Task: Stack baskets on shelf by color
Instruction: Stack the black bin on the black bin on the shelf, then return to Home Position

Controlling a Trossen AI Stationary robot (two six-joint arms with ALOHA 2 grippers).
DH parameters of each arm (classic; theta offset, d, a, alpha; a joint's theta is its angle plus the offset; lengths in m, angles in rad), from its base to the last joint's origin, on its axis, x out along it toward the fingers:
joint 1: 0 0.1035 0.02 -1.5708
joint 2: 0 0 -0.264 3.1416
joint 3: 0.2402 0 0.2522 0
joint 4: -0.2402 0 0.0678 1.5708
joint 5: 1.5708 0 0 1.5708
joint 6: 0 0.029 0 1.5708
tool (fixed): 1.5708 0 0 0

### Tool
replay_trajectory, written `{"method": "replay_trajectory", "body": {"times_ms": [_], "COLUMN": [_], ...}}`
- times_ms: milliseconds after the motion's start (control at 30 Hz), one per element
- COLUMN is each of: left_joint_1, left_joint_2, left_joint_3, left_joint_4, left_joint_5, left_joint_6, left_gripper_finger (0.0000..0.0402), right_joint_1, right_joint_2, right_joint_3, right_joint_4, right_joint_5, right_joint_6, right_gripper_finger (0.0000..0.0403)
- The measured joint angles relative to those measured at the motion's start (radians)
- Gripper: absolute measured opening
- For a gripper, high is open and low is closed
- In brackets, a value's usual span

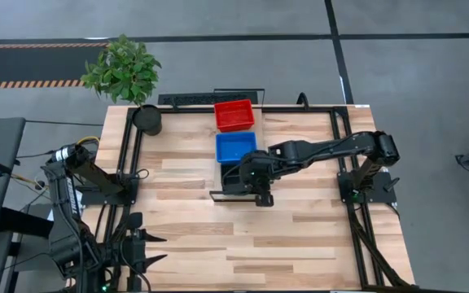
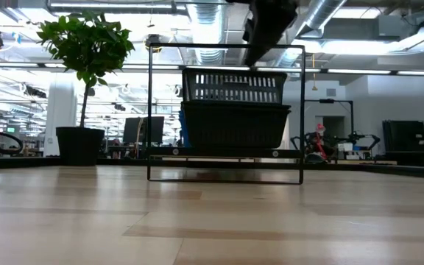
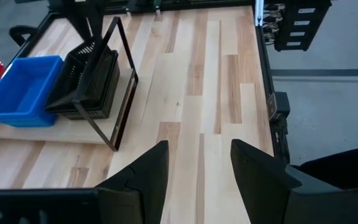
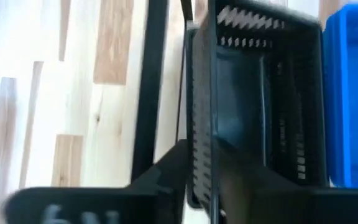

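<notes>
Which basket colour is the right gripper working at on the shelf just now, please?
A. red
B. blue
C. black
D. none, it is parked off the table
C: the right gripper sits over the black baskets at the shelf end, beside the blue baskets, with the red baskets farthest off.

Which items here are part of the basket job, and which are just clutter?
Job: red baskets, blue baskets, black baskets under the right gripper, shelf.
Clutter: plant, round black pot. Left gripper idle.
</notes>
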Motion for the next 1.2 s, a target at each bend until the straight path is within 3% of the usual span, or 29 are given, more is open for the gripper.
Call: {"method": "replay_trajectory", "body": {"times_ms": [167, 333, 533, 967, 1200], "left_joint_1": [0.000, 0.000, 0.000, 0.000, 0.000], "left_joint_2": [0.000, 0.000, 0.000, 0.000, -0.027], "left_joint_3": [0.000, 0.000, 0.000, 0.000, 0.013], "left_joint_4": [-0.013, -0.015, -0.015, -0.015, -0.018], "left_joint_5": [0.000, 0.000, 0.000, -0.001, -0.084], "left_joint_6": [-0.015, -0.027, -0.040, -0.046, -0.003], "left_gripper_finger": [0.0163, 0.0163, 0.0163, 0.0163, 0.0163], "right_joint_1": [-0.001, -0.010, -0.011, -0.011, -0.002], "right_joint_2": [0.003, 0.003, 0.003, 0.002, -0.074], "right_joint_3": [0.000, 0.000, 0.000, -0.069, 0.065], "right_joint_4": [-0.012, -0.007, -0.005, 0.030, -0.044], "right_joint_5": [0.000, 0.001, 0.001, 0.001, 0.002], "right_joint_6": [-0.011, 0.000, 0.001, 0.054, 0.079], "right_gripper_finger": [0.0011, 0.0023, 0.0005, 0.0008, 0.0027]}}
